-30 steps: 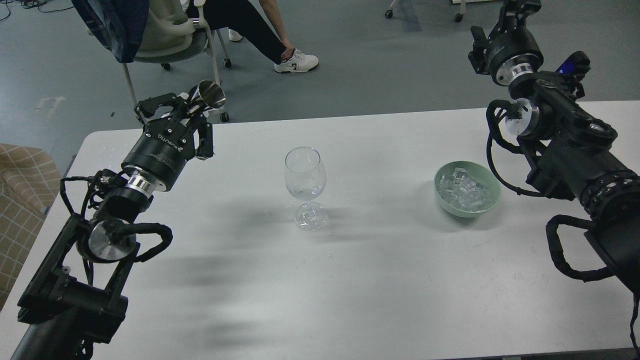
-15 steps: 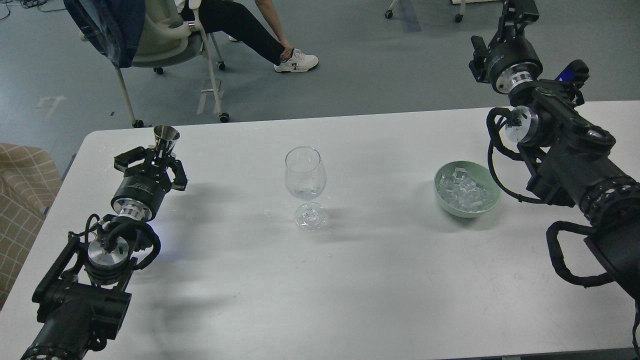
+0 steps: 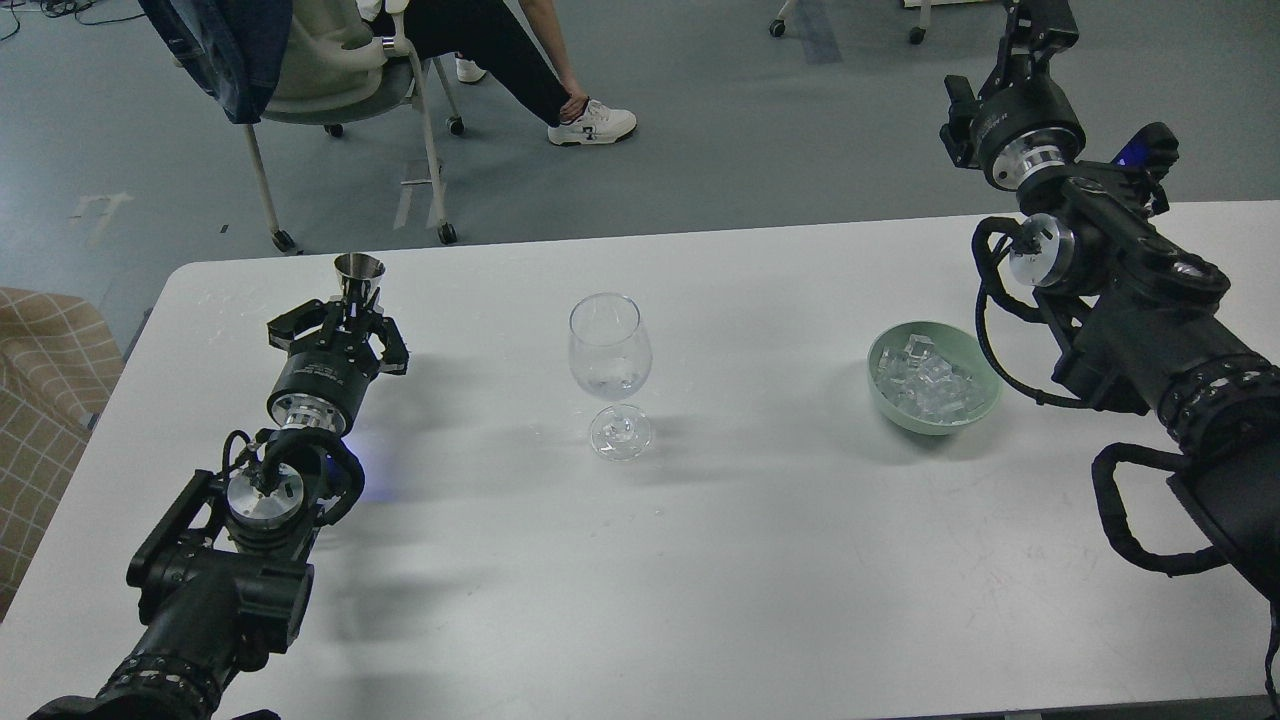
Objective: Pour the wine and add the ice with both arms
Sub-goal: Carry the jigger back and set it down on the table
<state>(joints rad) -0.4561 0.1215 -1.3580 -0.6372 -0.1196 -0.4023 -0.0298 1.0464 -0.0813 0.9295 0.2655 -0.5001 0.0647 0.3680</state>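
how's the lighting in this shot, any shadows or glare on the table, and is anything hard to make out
Head view: even overhead light, sharp focus. Soft shadows on the table beside the glass, bowl and left arm. No strong glare. The right claw is dark and cut off at the top edge.

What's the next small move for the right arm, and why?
Probably lower the right gripper toward the bowl to pick ice. The glass already holds a little wine, the jigger stands upright at the left gripper, and the right gripper is high beyond the table, far from the bowl.
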